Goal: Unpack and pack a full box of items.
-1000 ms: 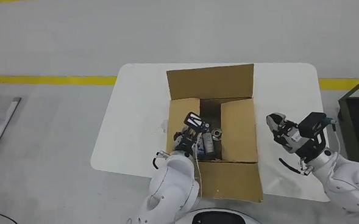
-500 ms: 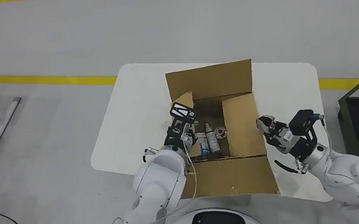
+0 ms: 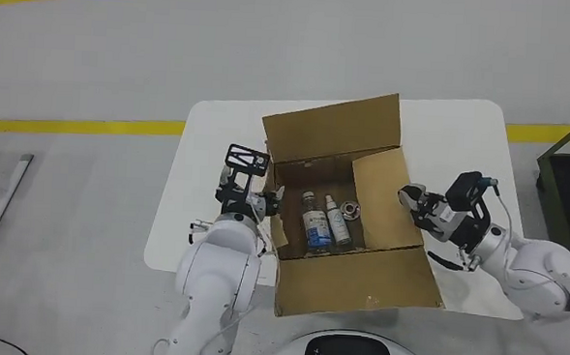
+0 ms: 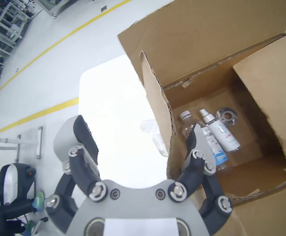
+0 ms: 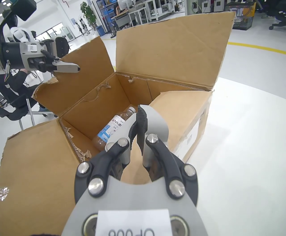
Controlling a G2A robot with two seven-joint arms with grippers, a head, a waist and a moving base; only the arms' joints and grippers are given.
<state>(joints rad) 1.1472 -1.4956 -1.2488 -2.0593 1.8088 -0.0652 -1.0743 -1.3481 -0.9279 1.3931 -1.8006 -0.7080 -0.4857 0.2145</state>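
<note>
Cardboard box [image 3: 336, 132] [image 4: 201, 44] [image 5: 174, 51] stands open at mid-frame in the top view, with a hand at each side flap. The left hand [image 3: 264, 201] [image 4: 136, 124] is spread wide and grips nothing. Its fingers [image 4: 86, 136] straddle the torn edge of the left flap [image 3: 282, 240] [image 4: 156, 89], one outside over the worktop [image 3: 209, 144] [image 4: 107, 89], the other inside the box. The flap stands nearly upright between them; whether either pad touches it cannot be told.

The right hand [image 3: 407, 197] [image 5: 136, 112] has its fingers drawn almost together, with a thin slit between the pads. It is at the right-hand edge of the right flap [image 3: 383, 197] [image 5: 181, 111], right of centre in the top view. Whether it pinches the cardboard cannot be told.

On the box floor lies a clear bottle [image 3: 313, 225] [image 4: 220, 155] [image 5: 111, 129] with a blue-and-white label. A white spray bottle [image 3: 338, 222] [image 4: 223, 134] lies just beside it, and a round metal flange [image 3: 351, 211] [image 4: 226, 116] lies near its cap. The far flap stands up and the near flap [image 3: 357, 283] folds outward toward the lower frame. Crumpled clear plastic [image 4: 156, 138] lies on the worktop just outside the left flap. A yellow line [image 3: 74, 126] crosses the floor at frame left.
</note>
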